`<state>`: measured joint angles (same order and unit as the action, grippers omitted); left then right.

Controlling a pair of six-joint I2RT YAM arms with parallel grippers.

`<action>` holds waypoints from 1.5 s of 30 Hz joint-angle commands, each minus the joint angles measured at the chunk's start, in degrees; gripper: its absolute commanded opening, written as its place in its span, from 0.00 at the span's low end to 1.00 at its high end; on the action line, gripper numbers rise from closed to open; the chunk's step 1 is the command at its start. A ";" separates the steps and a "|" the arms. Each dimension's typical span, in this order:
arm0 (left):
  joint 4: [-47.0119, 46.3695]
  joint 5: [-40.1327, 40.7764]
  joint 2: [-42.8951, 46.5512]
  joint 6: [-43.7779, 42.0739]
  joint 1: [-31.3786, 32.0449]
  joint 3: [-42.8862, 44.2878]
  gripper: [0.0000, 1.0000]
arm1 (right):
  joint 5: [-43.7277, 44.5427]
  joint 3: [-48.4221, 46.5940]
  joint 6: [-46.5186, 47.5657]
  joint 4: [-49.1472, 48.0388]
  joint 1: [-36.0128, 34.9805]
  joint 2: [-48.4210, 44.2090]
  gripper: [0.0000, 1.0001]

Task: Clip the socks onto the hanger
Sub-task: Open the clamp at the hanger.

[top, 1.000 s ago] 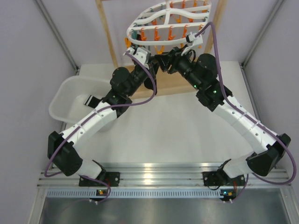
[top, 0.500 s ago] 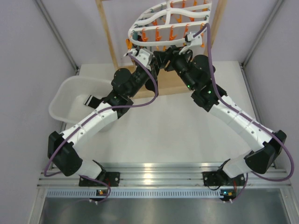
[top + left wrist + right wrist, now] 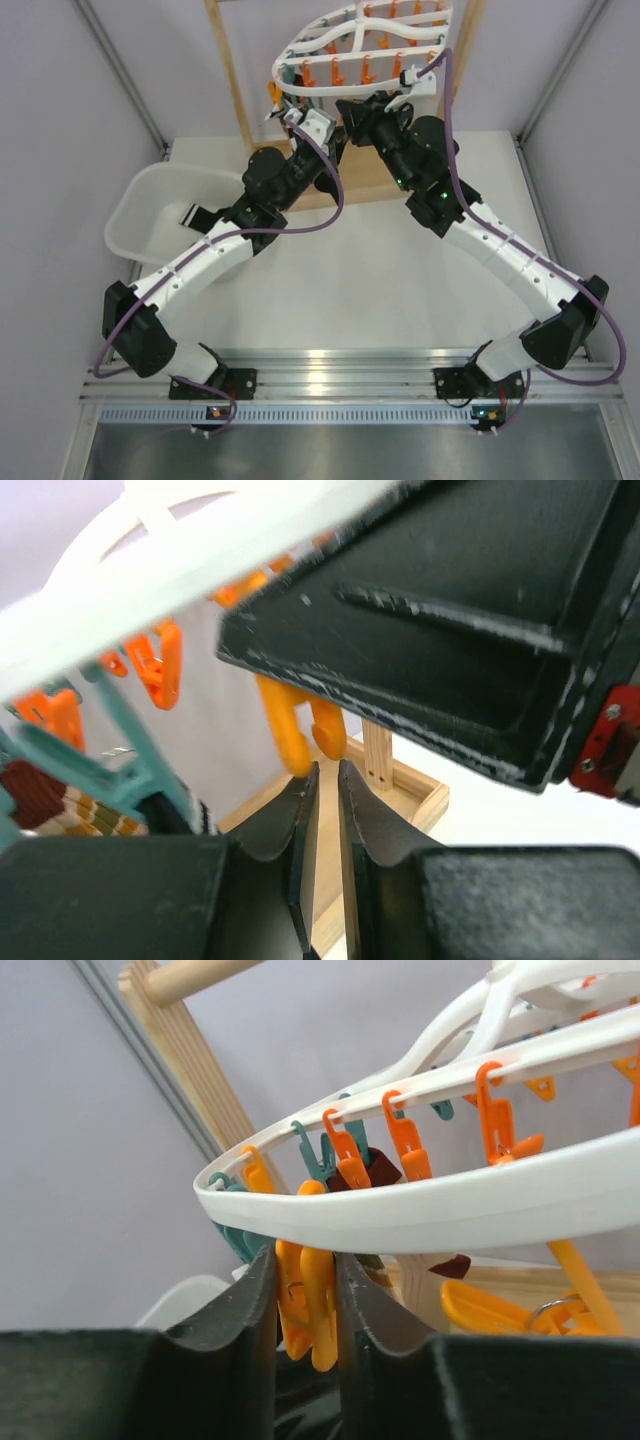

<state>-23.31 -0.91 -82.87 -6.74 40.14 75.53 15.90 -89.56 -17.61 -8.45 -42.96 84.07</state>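
Where the top view looks down, hanger [image 3: 365,45] sits high between wooden frame [image 3: 232,80] posts beyond the bench [image 3: 350,290], with left arm [image 3: 215,250] and right arm [image 3: 500,250] raised to its near rim.

Left wrist: left gripper [image 3: 328,780], fingers parted by a slit, holding nothing; dangling peg [image 3: 300,730] just above.

Right wrist: right gripper [image 3: 305,1280], fingers clamped on gripped peg [image 3: 308,1310] under hanger rim.
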 commanded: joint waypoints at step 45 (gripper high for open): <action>45.03 -51.54 13.15 13.09 -46.21 9.42 0.69 | -35.76 4.65 -24.31 -16.24 15.01 -0.66 0.00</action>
<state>38.48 -39.86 -75.99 -0.21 -6.09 88.68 -18.35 -85.41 -39.48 -18.39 -28.67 84.16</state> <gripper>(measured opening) 0.696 0.136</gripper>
